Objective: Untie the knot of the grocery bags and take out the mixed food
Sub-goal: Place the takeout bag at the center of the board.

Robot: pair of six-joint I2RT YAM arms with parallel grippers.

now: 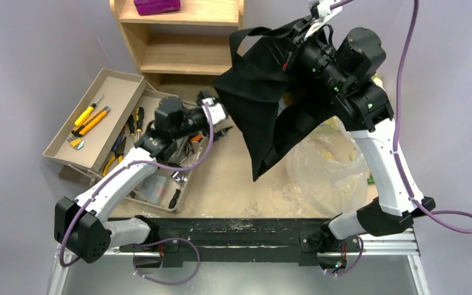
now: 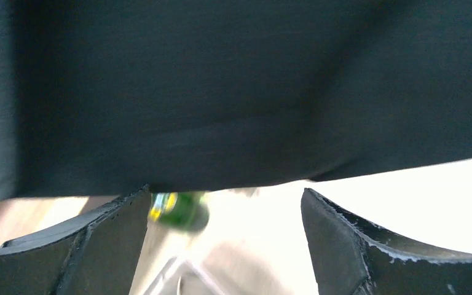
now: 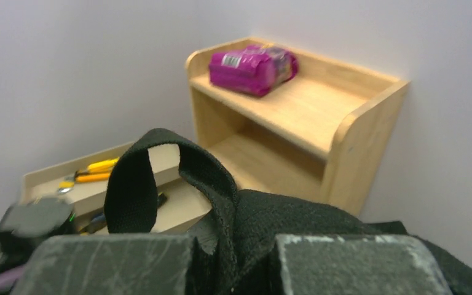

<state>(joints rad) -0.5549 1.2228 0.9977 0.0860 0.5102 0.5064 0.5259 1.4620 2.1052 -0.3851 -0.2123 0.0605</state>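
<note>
Seen from above, the sand-coloured table (image 1: pixel 221 184) fills the view, with a wooden shelf (image 1: pixel 178 37) standing at eleven o'clock against the wall. The black cloth bag (image 1: pixel 258 104) is lifted off the table and hangs limp at about one o'clock from the centre, its lower corner drooping toward the middle. Below it, at four o'clock, the see-through plastic bag (image 1: pixel 326 169) lies crumpled on the table with pale yellow food showing dimly inside; you cannot tell from here whether its knot is undone. Two trays of yellow-handled tools (image 1: pixel 89 120) sit at nine o'clock. Your right gripper (image 3: pixel 233 258) is high at twelve o'clock, its pads pressed together on the cloth bag's top edge just beside a strap loop. Your left gripper (image 2: pixel 224 246) sits at the bag's nine o'clock side, fingers spread wide and holding nothing, with black cloth hanging just above them. A green bottle (image 2: pixel 175 209) lies on the table beyond those fingers. A purple packet (image 1: pixel 157 6) rests on the shelf top. The step in hand looks like moving the empty cloth bag away; next, you likely need the right gripper to lower it and let it go.
</note>
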